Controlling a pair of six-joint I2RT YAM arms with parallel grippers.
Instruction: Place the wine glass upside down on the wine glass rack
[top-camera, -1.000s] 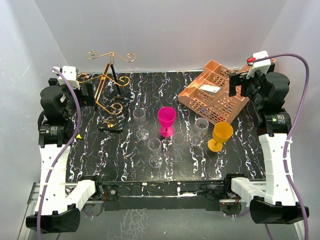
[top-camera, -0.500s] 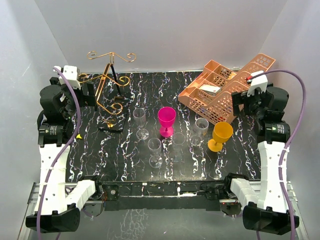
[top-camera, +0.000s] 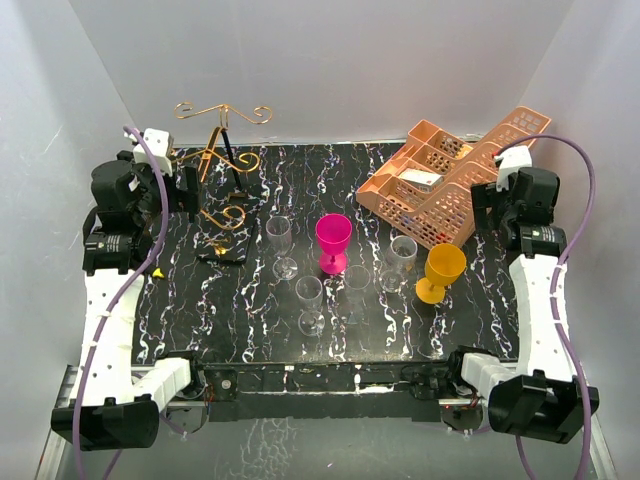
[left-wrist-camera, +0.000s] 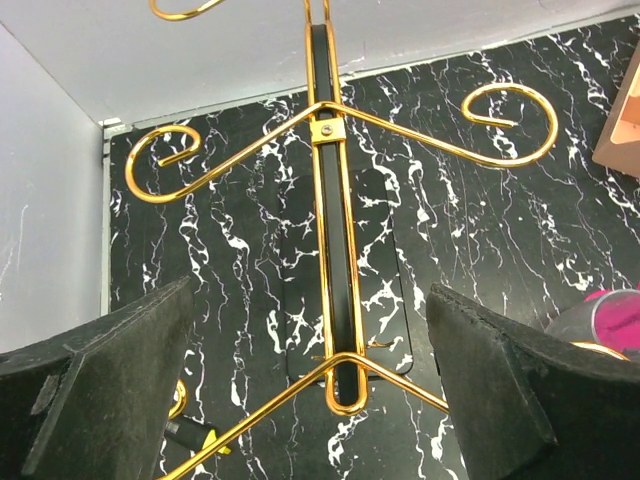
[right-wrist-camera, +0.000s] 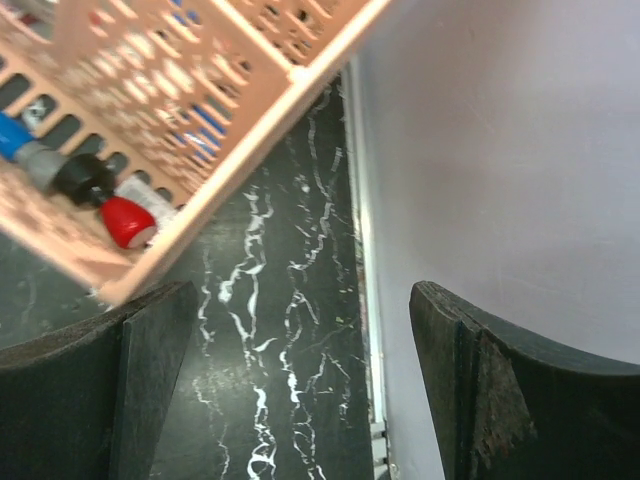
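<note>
Both hands are wide open and hold nothing. The left hand (left-wrist-camera: 310, 298) hangs near the far left corner of the surface (top-camera: 180, 300), just in front of the wine glass rack (left-wrist-camera: 331, 130), whose gold wire arms and dark post fill its wrist view. The right hand (right-wrist-camera: 300, 295) is at the far right edge, beside the orange tray (top-camera: 440, 195) and close to the wall. No glass is on the rack yet. Several clear glasses (top-camera: 281, 236), a pink glass (top-camera: 333, 238) and an orange glass (top-camera: 444, 266) stand upright in the middle of the surface, near to each other.

I judge the risks as these. The left hand is so near the thin wires that a careless move could hook an arm and tip the rack. The glasses stand close together, so fingers closing on one could knock a neighbour. The clear ones are also hard to see on the marbled surface.
</note>
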